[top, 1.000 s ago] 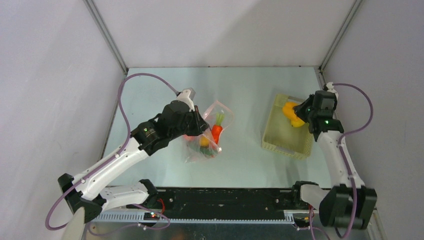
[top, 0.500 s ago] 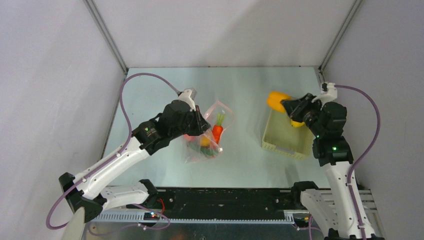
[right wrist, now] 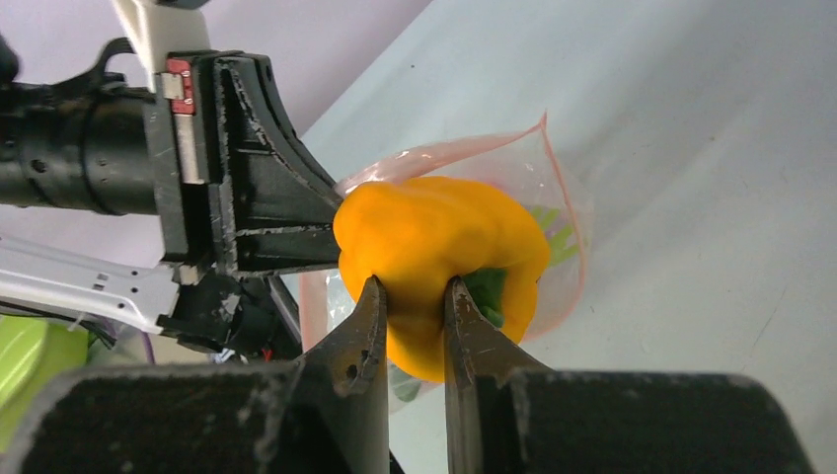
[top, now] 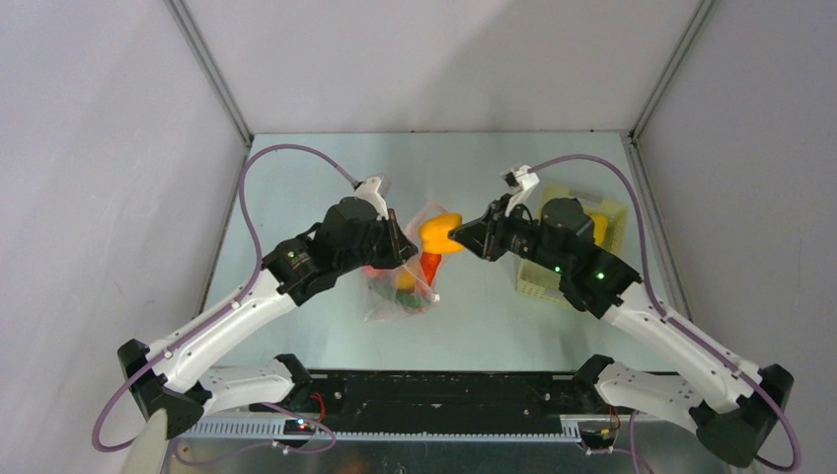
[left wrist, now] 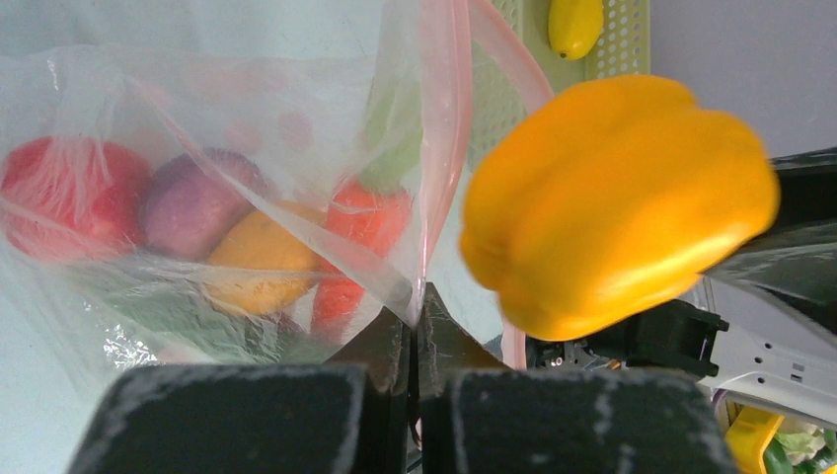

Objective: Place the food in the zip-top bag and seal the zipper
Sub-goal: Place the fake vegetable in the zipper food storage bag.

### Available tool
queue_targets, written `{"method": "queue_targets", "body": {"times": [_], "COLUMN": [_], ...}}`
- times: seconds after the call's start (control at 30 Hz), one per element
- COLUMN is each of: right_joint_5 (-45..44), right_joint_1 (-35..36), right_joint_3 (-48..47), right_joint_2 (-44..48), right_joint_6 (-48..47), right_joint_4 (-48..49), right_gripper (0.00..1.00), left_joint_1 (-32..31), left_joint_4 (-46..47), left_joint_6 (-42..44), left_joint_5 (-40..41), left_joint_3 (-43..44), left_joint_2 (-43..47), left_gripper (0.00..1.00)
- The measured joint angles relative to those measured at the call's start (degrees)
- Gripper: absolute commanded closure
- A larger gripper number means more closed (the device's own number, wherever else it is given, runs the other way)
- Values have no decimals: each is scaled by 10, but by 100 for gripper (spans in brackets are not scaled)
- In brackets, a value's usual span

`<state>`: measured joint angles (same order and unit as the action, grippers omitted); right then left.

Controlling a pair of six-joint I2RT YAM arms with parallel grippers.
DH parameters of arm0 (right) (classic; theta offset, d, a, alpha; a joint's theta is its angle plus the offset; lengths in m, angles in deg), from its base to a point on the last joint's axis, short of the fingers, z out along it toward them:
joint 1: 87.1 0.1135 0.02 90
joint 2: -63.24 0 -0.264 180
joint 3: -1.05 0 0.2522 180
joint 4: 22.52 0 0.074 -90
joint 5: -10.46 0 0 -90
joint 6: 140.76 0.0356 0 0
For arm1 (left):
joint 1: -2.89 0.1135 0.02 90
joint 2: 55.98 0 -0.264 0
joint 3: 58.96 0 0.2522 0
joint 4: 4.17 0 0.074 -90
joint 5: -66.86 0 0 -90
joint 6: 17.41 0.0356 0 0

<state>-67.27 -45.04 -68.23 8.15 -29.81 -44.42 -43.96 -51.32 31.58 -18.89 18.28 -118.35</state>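
Note:
The clear zip-top bag [top: 400, 291] lies mid-table with its mouth lifted. Its pink zipper strip [left wrist: 441, 118] runs up from my left gripper [left wrist: 417, 301], which is shut on the bag's mouth edge and shows in the top view [top: 395, 237] too. Inside the bag are a red pepper [left wrist: 54, 193], a purple onion [left wrist: 192, 202], an orange piece [left wrist: 259, 262] and a carrot-like red piece [left wrist: 360, 237]. My right gripper [right wrist: 415, 291] is shut on an orange-yellow pepper [right wrist: 439, 252], held just above the bag's open mouth [top: 439, 234].
The pale-yellow perforated basket [top: 538, 276] stands at the right, mostly behind my right arm. A small yellow fruit [left wrist: 575, 25] lies in it. The enclosure walls rise at the back and on both sides.
My right arm has swung left from the basket, carrying the orange-yellow pepper across to the bag's mouth. The left gripper has stayed shut on the bag's edge.

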Motion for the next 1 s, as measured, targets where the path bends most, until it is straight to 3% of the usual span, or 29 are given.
{"method": "queue_targets", "body": {"times": [0.5, 1.0], "right_joint_5": [-145, -209], "right_joint_1": [66, 122], "right_joint_3": [-49, -92], "right_joint_2": [-87, -188], "right_joint_6": [-66, -90], "right_joint_4": [-48, -30], "right_gripper": [100, 100], "left_joint_1": [2, 2], "left_joint_4": [-2, 22], "left_joint_6": [0, 6], "left_joint_5": [0, -47], "left_joint_3": [0, 0], "left_joint_2": [2, -4], "left_gripper": [100, 100]}}
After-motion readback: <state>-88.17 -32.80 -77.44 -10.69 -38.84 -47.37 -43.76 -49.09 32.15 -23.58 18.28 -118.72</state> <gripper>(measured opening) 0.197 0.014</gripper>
